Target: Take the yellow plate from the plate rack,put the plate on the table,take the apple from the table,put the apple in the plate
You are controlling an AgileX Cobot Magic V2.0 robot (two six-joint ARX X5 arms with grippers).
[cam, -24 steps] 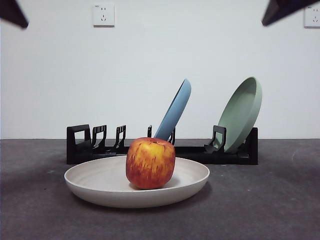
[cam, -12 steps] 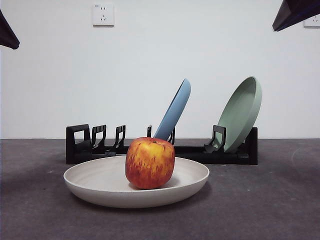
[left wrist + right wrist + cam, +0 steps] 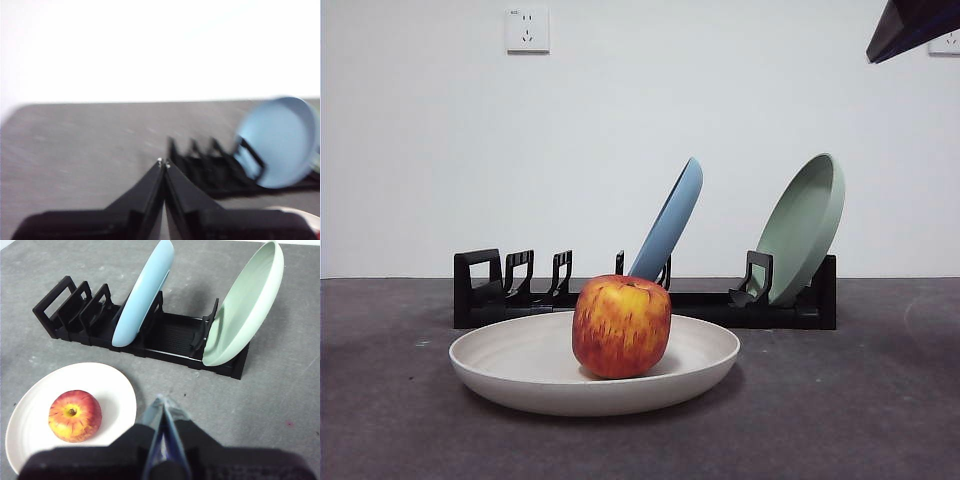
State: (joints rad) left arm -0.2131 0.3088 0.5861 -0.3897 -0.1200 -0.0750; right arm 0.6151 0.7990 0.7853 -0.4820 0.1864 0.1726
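The apple sits in the yellow plate, which lies flat on the table in front of the plate rack. The right wrist view shows the apple left of centre in the plate, with the rack behind it. My right gripper is shut and empty, high above the table to the plate's right; it shows as a black tip at the top right corner of the front view. My left gripper is shut and empty, raised off to the left, out of the front view.
A blue plate and a pale green plate lean upright in the rack. Both also show in the right wrist view, blue and green. The blue plate shows blurred in the left wrist view. A wall socket is behind.
The black tip at the front view's top left corner has withdrawn out of view. The tip at the top right has moved slightly further out. Plate and apple have not moved.
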